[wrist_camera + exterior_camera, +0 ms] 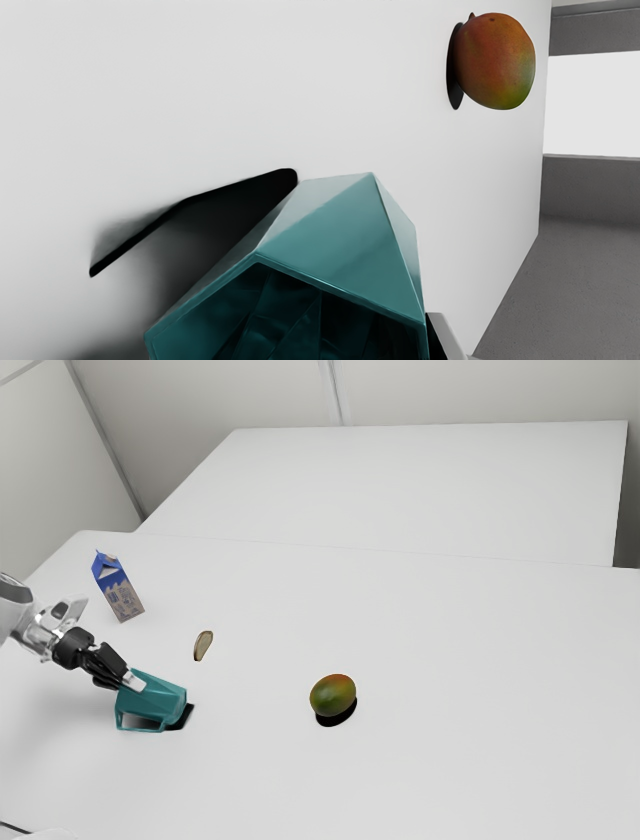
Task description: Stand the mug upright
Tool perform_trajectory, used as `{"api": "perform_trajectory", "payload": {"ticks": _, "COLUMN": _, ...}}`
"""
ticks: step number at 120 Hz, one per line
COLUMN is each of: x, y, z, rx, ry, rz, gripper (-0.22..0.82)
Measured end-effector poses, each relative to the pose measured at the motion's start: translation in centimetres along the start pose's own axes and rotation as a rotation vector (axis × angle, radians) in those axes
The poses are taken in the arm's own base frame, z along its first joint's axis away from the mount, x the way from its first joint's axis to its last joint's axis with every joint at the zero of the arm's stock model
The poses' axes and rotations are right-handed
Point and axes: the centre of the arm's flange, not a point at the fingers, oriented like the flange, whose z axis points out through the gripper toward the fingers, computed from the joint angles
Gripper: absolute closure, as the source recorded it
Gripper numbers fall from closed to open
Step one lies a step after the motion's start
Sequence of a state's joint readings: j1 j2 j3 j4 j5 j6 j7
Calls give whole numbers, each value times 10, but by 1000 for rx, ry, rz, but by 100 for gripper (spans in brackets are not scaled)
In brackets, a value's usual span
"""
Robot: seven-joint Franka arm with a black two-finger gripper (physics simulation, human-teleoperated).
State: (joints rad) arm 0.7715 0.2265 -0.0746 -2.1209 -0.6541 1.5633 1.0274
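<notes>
Mug (155, 698), one, teal, faceted: lower left of the exterior view, tipped over rather than upright, its open end facing the gripper's camera; dark shadow beside it. Gripper (125, 681), one, black, pale-tipped: at the mug, lower left of the exterior view; whether released, clenched or grasping, cannot tell. Mango (333, 695), one, green and red: just below the exterior view's centre, well apart from the mug. Carton (118, 588), one, blue and greyish: upright, left of the exterior view. Small brownish piece (203, 646), one: between carton and mango. Table (450, 760), white: beneath all.
</notes>
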Motion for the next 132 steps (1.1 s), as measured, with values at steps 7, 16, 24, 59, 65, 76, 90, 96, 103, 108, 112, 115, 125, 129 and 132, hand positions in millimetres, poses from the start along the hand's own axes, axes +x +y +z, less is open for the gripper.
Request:
{"api": "perform_trajectory", "payload": {"ticks": 7, "x": 1, "y": 5, "z": -2, "rx": 13, "ry": 3, "rz": 10, "gripper": 76}}
{"api": "perform_trajectory", "payload": {"ticks": 16, "x": 5, "y": 11, "z": -2, "rx": 32, "ry": 0, "rz": 28, "gripper": 77}}
{"api": "perform_trajectory", "payload": {"ticks": 24, "x": 9, "y": 22, "z": -2, "rx": 62, "ry": -4, "rz": 51, "gripper": 77}}
{"api": "perform_trajectory", "payload": {"ticks": 59, "x": 41, "y": 91, "z": 31, "rx": 259, "ry": -52, "rz": 182, "gripper": 78}}
{"api": "perform_trajectory", "payload": {"ticks": 65, "x": 42, "y": 102, "z": 38, "rx": 301, "ry": -61, "rz": 196, "gripper": 78}}
{"api": "perform_trajectory", "payload": {"ticks": 76, "x": 48, "y": 121, "z": 53, "rx": 401, "ry": -103, "rz": 223, "gripper": 78}}
{"api": "perform_trajectory", "payload": {"ticks": 90, "x": 70, "y": 159, "z": 91, "rx": 542, "ry": -194, "rz": 304, "gripper": 79}}
{"api": "perform_trajectory", "payload": {"ticks": 96, "x": 80, "y": 177, "z": 114, "rx": 596, "ry": -238, "rz": 345, "gripper": 79}}
{"api": "perform_trajectory", "payload": {"ticks": 103, "x": 87, "y": 189, "z": 129, "rx": 648, "ry": -259, "rz": 366, "gripper": 79}}
{"api": "perform_trajectory", "payload": {"ticks": 108, "x": 90, "y": 192, "z": 133, "rx": 678, "ry": -259, "rz": 364, "gripper": 79}}
{"api": "perform_trajectory", "payload": {"ticks": 112, "x": 92, "y": 193, "z": 135, "rx": 702, "ry": -257, "rz": 358, "gripper": 79}}
{"api": "perform_trajectory", "payload": {"ticks": 115, "x": 93, "y": 195, "z": 136, "rx": 718, "ry": -254, "rz": 354, "gripper": 79}}
{"api": "perform_trajectory", "payload": {"ticks": 125, "x": 99, "y": 198, "z": 144, "rx": 763, "ry": -245, "rz": 345, "gripper": 79}}
{"api": "perform_trajectory", "payload": {"ticks": 129, "x": 100, "y": 200, "z": 148, "rx": 780, "ry": -241, "rz": 341, "gripper": 79}}
{"api": "perform_trajectory", "payload": {"ticks": 132, "x": 102, "y": 201, "z": 150, "rx": 791, "ry": -237, "rz": 339, "gripper": 79}}
